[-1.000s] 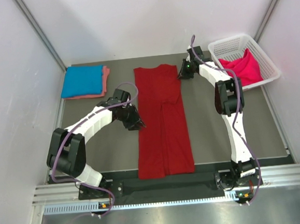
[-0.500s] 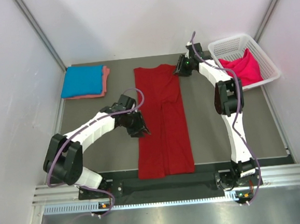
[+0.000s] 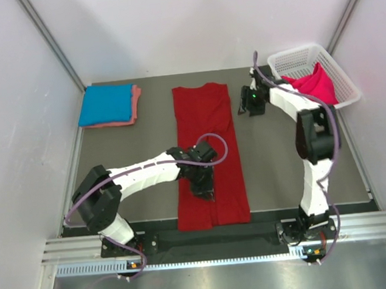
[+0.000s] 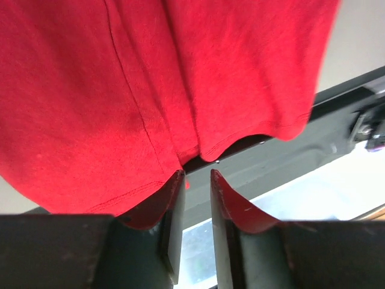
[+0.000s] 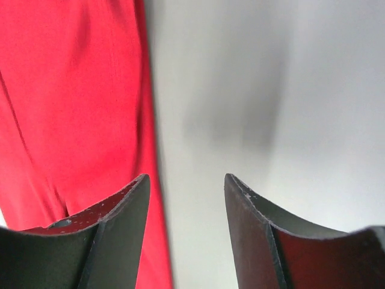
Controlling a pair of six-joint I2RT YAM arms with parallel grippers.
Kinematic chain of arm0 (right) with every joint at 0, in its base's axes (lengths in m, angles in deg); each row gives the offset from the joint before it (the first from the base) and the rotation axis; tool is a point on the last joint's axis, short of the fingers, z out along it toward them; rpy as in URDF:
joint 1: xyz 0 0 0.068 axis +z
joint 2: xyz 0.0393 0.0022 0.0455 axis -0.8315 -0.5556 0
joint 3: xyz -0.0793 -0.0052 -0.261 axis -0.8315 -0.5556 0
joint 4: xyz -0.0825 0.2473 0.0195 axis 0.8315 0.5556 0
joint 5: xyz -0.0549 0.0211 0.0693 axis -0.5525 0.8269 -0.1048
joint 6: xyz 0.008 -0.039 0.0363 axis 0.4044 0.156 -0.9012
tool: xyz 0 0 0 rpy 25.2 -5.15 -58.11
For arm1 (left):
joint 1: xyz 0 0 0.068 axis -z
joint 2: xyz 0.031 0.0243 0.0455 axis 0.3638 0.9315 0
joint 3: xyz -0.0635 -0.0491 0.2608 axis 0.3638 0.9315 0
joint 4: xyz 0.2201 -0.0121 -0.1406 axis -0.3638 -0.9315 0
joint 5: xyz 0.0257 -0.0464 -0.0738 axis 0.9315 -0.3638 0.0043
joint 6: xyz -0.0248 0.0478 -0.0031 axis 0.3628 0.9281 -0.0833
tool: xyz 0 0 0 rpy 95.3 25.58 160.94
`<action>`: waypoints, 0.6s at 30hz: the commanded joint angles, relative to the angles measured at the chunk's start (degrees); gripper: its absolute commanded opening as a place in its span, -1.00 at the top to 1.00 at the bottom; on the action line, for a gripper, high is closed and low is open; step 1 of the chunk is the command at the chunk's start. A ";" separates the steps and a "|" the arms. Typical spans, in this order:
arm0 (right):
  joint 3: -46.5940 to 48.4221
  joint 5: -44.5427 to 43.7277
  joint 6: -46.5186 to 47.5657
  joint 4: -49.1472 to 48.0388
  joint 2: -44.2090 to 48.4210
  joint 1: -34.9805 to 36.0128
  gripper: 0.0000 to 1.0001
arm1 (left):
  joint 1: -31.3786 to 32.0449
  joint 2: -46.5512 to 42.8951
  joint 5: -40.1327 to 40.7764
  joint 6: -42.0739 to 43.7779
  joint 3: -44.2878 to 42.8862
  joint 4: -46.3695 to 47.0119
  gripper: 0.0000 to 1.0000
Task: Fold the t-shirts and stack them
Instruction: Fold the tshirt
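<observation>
Hovering released: left end effector (image 4: 196, 176), right end effector (image 5: 186, 177); four t-shirts (image 3: 204, 117), one basket (image 3: 293, 51).

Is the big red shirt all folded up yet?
Not fully. The dark red shirt lies in a long strip on the table, its sides folded in to meet down the middle, not yet folded crosswise.

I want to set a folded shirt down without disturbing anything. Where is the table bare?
Bare table lies between the dark red shirt and the right arm, and between that shirt and the blue shirt. The left arm crosses the near left. Crowded: the far right corner, with the basket and right gripper.
</observation>
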 commanded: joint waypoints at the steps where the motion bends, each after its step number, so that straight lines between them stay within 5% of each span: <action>1: -12.53 -2.36 3.36 -2.22 15.71 -1.07 -0.06 | 2.39 1.28 1.28 -2.24 0.28 -1.59 0.46; 10: -37.95 4.68 2.47 -0.48 37.86 -0.19 -0.07 | 10.04 3.83 6.19 -6.81 -0.51 -5.36 0.38; 18: -48.87 6.18 1.95 -0.03 48.86 0.25 -0.08 | 12.69 2.78 10.16 -10.77 -0.08 -9.15 0.22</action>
